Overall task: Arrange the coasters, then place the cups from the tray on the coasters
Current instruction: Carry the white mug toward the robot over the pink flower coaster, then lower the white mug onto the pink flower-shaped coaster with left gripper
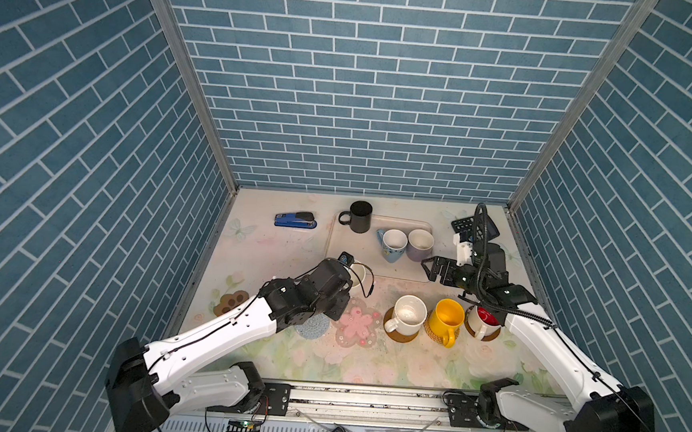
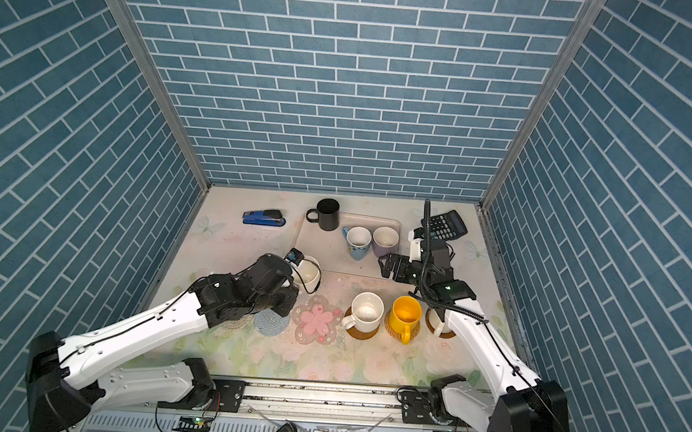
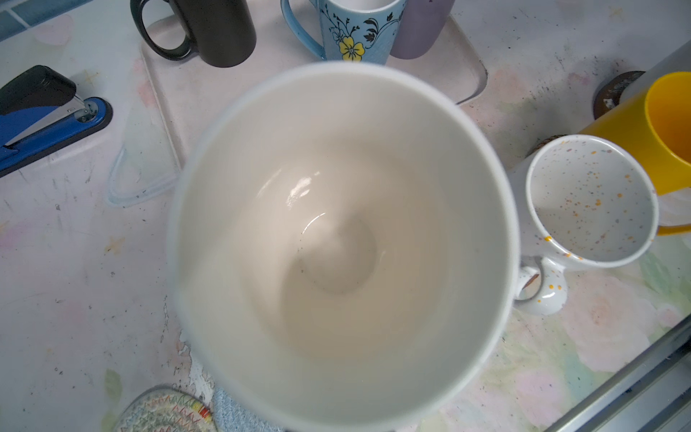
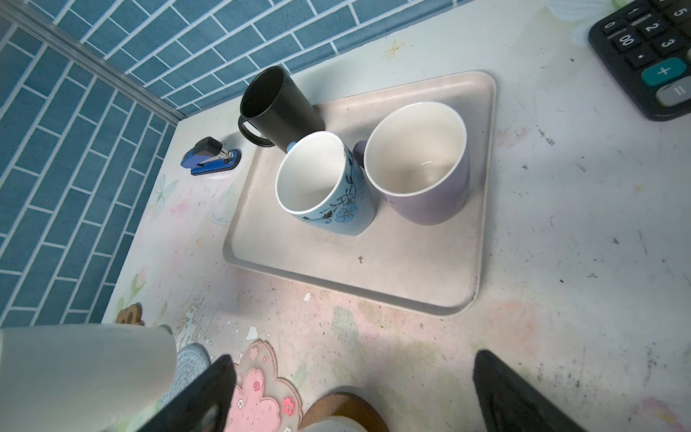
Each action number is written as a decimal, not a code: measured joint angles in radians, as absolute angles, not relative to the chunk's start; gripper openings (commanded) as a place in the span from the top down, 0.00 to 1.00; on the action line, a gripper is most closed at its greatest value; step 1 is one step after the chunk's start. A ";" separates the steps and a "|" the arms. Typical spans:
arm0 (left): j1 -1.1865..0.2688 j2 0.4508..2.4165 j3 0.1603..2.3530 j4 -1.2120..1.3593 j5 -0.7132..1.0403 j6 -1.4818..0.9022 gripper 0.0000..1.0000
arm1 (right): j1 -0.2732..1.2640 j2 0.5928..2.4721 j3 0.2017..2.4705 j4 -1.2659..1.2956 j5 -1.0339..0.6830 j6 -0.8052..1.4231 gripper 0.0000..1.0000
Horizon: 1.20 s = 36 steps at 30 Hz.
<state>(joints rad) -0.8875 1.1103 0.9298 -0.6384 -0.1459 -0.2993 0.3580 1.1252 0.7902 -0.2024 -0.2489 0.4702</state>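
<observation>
Beige tray [image 4: 374, 269] with three cups [image 4: 415, 161]

Left arm [image 1: 219, 329]: white shell, black joints, thin black cable [image 1: 202, 334] clipped along it, small dark screw holes.
Right arm [image 1: 551, 356]: white shell, black joints, ribbed black hose [image 1: 479, 251], 1 green light.
Right hand [image 1: 427, 269]: black, 2 flat fingers.
Elbow housings [image 1: 136, 394]: bulky, black.

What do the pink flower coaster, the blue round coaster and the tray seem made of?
Pink flower coaster: probably soft silicone or PVC; translucent rim, matte. Blue round coaster: crocheted yarn, by its knotted texture. Tray: likely matte plastic or fibre composite; smooth, speckled, dull.
</observation>
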 measured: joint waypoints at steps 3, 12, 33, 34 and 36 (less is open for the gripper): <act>-0.904 1.074 0.881 -0.630 -0.144 -0.306 1.00 | 0.358 1.134 0.790 -0.194 -0.250 0.471 0.01; -0.983 0.995 0.706 -0.573 -0.149 -0.345 1.00 | 0.358 1.148 0.790 -0.186 -0.251 0.471 0.01; -0.999 1.095 0.650 -0.381 -0.121 -0.350 1.00 | 0.358 1.168 0.789 -0.179 -0.254 0.471 0.01; -0.999 1.101 0.649 -0.373 -0.120 -0.349 1.00 | 0.358 1.168 0.789 -0.179 -0.254 0.471 0.01; -0.999 1.114 0.647 -0.360 -0.119 -0.347 1.00 | 0.358 1.169 0.789 -0.179 -0.254 0.471 0.01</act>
